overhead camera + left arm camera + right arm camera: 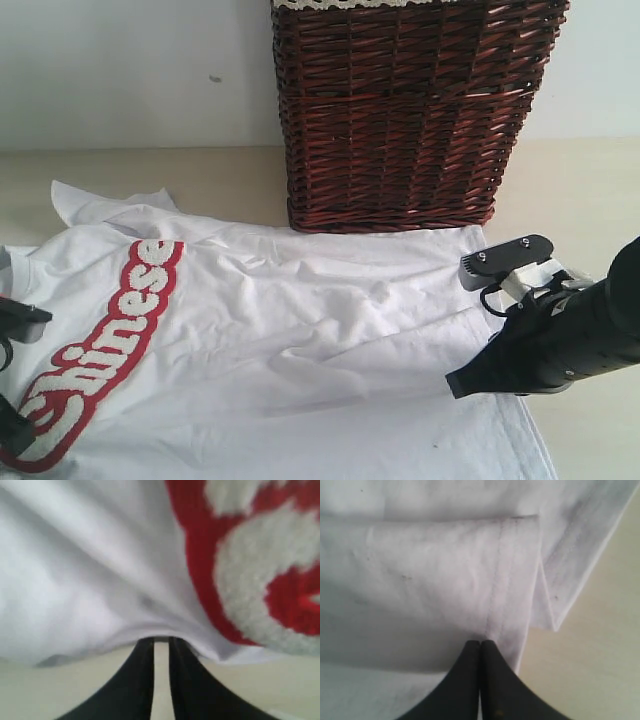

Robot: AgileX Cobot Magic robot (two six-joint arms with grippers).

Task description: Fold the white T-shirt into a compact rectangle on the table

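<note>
The white T-shirt [300, 340] lies spread and wrinkled over the table [580, 180], its red-outlined lettering [110, 340] at the left. My left gripper [12, 425] is at the shirt's left edge, close to the lettering. In the left wrist view, my left gripper [161, 639] has its jaws a narrow slit apart, tips open at the cloth's edge [100, 645]. My right gripper [455, 385] rests low on the shirt's right side. In the right wrist view, my right gripper [480, 642] has its fingers pressed together, tips against a folded-over hem flap [510, 580].
A tall dark brown wicker basket [400, 110] stands at the back, touching the shirt's far edge. Bare table shows to the right of the shirt [600, 670] and behind it at the left [150, 165]. A pale wall [120, 70] closes the back.
</note>
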